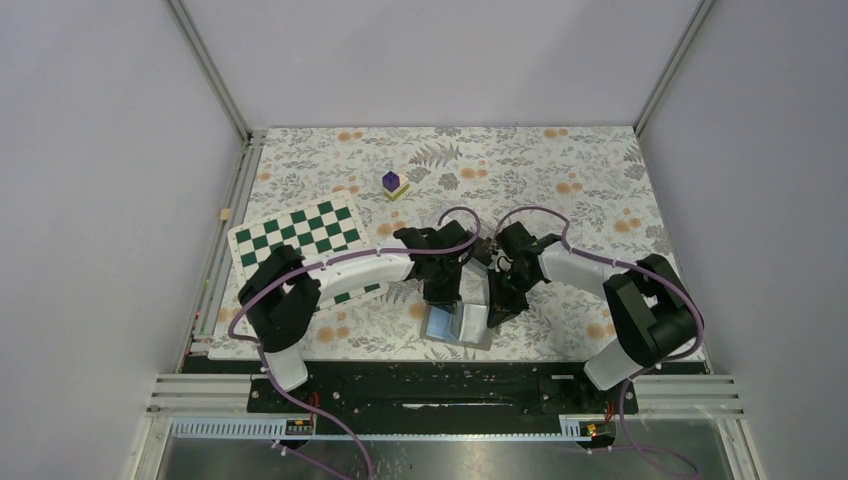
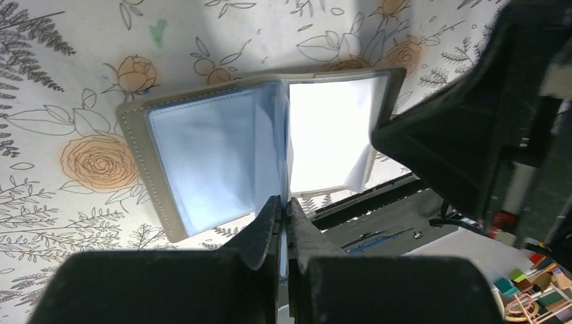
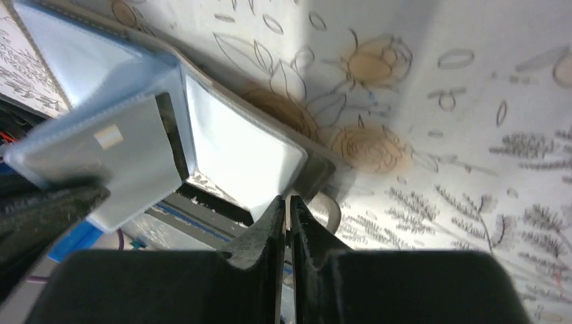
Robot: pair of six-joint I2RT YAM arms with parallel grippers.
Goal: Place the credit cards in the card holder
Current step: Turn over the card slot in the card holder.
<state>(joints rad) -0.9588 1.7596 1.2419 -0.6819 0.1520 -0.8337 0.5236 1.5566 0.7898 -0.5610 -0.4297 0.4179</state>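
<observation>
I reach inward from both sides, wrists tipped down over the card holder [image 1: 445, 325], which lies open at the table's [image 1: 600, 190] near edge. My left end effector [image 2: 283, 201] pinches its middle sleeve. I cannot tell whether my right end effector [image 3: 286, 200] grips anything.

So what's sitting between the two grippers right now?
The open card holder: its pale blue sleeves stand up between the left gripper and the right gripper. The top view shows it best.

Left end effector [image 2: 283, 206] pinched shut, right end effector [image 3: 287, 202] close beside.
</observation>
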